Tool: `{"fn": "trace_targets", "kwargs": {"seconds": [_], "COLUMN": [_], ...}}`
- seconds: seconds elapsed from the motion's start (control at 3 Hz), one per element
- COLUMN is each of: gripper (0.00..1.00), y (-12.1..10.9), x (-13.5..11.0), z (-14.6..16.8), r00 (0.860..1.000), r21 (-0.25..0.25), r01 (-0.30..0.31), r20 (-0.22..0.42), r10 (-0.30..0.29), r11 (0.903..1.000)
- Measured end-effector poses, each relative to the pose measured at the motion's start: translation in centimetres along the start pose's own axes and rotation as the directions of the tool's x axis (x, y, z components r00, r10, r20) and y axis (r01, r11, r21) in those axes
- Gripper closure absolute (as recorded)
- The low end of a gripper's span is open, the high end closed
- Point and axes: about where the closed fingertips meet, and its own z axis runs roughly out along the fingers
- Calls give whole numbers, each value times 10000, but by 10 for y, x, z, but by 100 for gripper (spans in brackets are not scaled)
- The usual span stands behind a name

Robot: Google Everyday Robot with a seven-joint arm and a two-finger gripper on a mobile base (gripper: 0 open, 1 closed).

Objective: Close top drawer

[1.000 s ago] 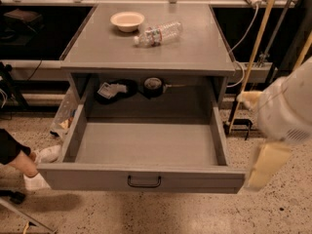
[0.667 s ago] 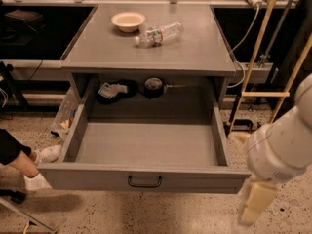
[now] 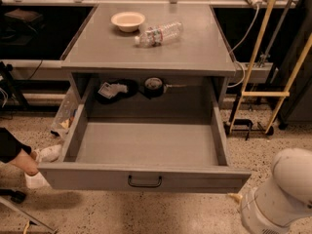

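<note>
The top drawer [image 3: 146, 150] is pulled far out of the grey cabinet [image 3: 146, 57]. It is a wide, deep grey box and a few things lie in it. Its flat front [image 3: 87, 178] faces me, with a small black bar handle [image 3: 145, 182] at the centre. My white arm [image 3: 280, 196] fills the lower right corner, just right of and below the drawer's front right corner. Only a small cream tip of my gripper [image 3: 236, 197] shows beside the arm, below that corner and apart from the handle.
A cream bowl [image 3: 127, 21] and a lying plastic bottle [image 3: 159, 33] are on the cabinet top. Dark items [image 3: 113, 89] and a round roll [image 3: 153, 86] sit at the back, inside the drawer. A person's leg and white shoe [image 3: 39, 160] are left. Yellow poles [image 3: 265, 91] stand right.
My arm has dropped lower and moved into the bottom right corner, so most of the cream gripper part has left view. The drawer has not moved.
</note>
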Motion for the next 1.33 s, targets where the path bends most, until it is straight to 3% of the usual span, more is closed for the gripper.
{"fn": "trace_targets", "kwargs": {"seconds": [0.33, 0.67, 1.0, 1.33], "gripper": [0, 0, 0, 0], "y": [6, -29, -71, -70], "x": [9, -6, -43, -43], "z": [39, 53, 43, 43], "r00": [9999, 9991, 9981, 9981], "r21": [-574, -52, 974, 975], "r01": [-109, -336, -514, -514], "r20": [114, 258, 391, 391], "r10": [116, 337, 478, 478], "r11": [9983, 9994, 9939, 9939]}}
